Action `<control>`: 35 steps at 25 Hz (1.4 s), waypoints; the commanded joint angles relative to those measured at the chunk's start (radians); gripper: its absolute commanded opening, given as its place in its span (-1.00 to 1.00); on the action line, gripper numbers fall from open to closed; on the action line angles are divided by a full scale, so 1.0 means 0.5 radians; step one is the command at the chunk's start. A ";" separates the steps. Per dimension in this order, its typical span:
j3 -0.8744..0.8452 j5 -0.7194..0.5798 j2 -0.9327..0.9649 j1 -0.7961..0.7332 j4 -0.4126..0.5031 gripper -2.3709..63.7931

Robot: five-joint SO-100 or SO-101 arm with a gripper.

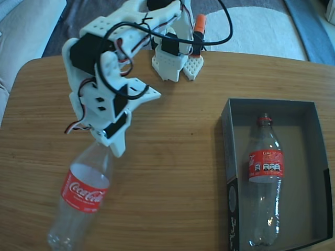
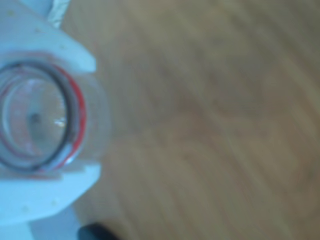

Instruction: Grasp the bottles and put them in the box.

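Note:
One clear bottle (image 1: pixel 84 194) with a red Coca-Cola label is held at an angle over the wooden table at lower left, its neck toward the arm. My white gripper (image 1: pixel 111 142) is shut on that neck. In the wrist view the bottle's open mouth with its red ring (image 2: pixel 40 117) sits between the two white fingers (image 2: pixel 55 45) of the gripper (image 2: pixel 95 117). A second bottle (image 1: pixel 264 172) lies lengthwise inside the dark grey box (image 1: pixel 225 141) at right, neck pointing to the far side.
The arm's white base (image 1: pixel 175 63) stands at the table's far edge, with an orange-tipped part (image 1: pixel 199 25) beside it. Bare wood (image 1: pixel 172 172) separates the held bottle from the box. The box has room to the right of its bottle.

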State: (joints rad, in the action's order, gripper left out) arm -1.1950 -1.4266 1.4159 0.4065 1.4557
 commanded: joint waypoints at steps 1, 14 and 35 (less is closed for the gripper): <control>0.193 0.040 0.089 -0.052 -0.009 -0.93; 0.482 0.132 0.092 -0.086 -0.003 -0.93; 0.703 0.347 0.270 -0.611 -0.006 -0.93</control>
State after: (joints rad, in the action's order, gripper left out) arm -0.9235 -1.2809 1.4849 0.1243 1.4588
